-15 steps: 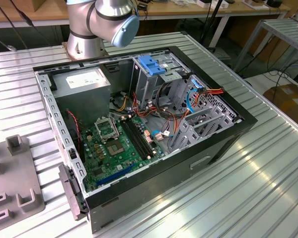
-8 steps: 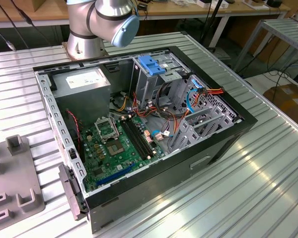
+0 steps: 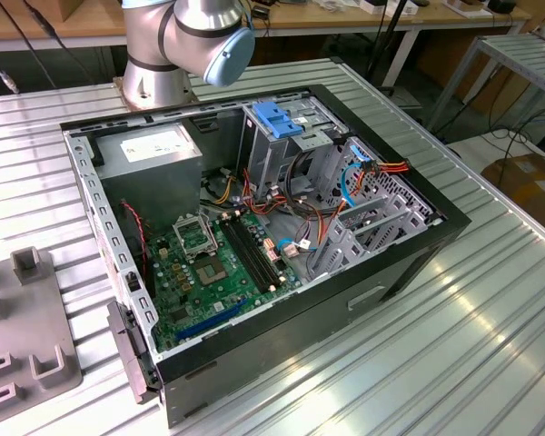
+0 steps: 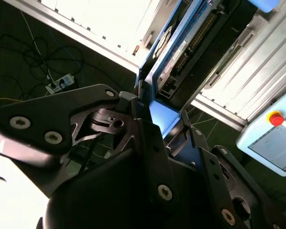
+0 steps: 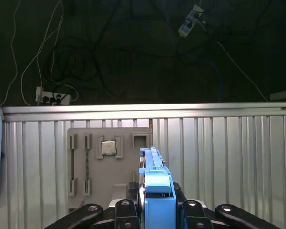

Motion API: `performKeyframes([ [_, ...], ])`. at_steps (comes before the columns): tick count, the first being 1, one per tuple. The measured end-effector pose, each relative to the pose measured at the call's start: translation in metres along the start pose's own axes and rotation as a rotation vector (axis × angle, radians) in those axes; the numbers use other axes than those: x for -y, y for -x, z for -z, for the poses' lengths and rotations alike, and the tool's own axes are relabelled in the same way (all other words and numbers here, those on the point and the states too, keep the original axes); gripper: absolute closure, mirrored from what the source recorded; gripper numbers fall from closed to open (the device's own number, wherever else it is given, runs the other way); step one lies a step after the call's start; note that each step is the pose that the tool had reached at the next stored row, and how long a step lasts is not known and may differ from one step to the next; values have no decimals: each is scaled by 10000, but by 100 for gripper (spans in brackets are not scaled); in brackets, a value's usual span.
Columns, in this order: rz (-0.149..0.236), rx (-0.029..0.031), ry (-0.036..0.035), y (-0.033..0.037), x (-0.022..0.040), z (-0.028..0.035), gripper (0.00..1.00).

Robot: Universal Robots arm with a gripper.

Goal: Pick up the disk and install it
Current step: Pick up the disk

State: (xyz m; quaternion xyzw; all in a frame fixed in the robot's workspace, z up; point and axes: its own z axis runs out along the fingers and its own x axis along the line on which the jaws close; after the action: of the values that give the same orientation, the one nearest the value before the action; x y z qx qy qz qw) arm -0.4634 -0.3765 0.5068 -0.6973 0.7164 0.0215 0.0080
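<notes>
— Where is the disk [image 4: 181, 52] at this moment?

— It is in the black two-finger gripper [image 4: 159, 119]. The disk is a flat dark-grey metal hard drive with blue plastic side rails. The jaws are closed on it, one on each broad face as it seems, so that one blue rail looks toward the first wrist view. It hangs in the air over the ribbed silver metal table [image 5: 229, 157], close to one edge of the table.

— Why such a hold?

— I judge that pressing the broad faces leaves the rails free, and the rails are what a drive bay must meet.

— And the containers?

— The black open computer case [image 3: 345, 300] lies on its side in the middle of the table with the open face upward, I think so that the inside can be reached from above. Inside it are a grey power-supply box [image 3: 150, 150] in one corner, a green motherboard [image 3: 209, 263] on the bottom, a metal drive cage with a blue plastic top [image 3: 277, 118] and coloured cables [image 3: 386, 168]. Whether the cage holds a drive, I cannot tell.

— Anything more?

— A grey slotted fixture plate [image 5: 86, 167] lies by the table's edge, and the held disk hangs near it. A small square silver chip [image 5: 108, 148] sits in one of its recesses.
</notes>
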Motion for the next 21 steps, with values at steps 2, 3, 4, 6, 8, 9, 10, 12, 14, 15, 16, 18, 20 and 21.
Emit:
performKeyframes([
  [2, 0, 0, 0, 2, -1, 47, 63],
  [3, 0, 0, 1, 2, -1, 59, 63],
  [4, 0, 0, 0, 3, -1, 60, 63],
  [6, 0, 0, 0, 3, -1, 61, 63],
  [8, 0, 0, 0, 3, -1, 62, 63],
  [9, 0, 0, 0, 3, -1, 63, 63],
  [10, 0, 0, 0, 3, -1, 63, 63],
  [12, 0, 0, 0, 3, -1, 64, 63],
  [14, 0, 0, 0, 3, -1, 65, 63],
  [15, 0, 0, 0, 3, -1, 65, 63],
  [16, -1, 0, 0, 4, 5, 65, 63],
  [18, 0, 0, 0, 4, 29, 66, 63],
  [20, 0, 0, 0, 6, 116, 67, 63],
  [21, 0, 0, -1, 7, 140, 67, 63],
])
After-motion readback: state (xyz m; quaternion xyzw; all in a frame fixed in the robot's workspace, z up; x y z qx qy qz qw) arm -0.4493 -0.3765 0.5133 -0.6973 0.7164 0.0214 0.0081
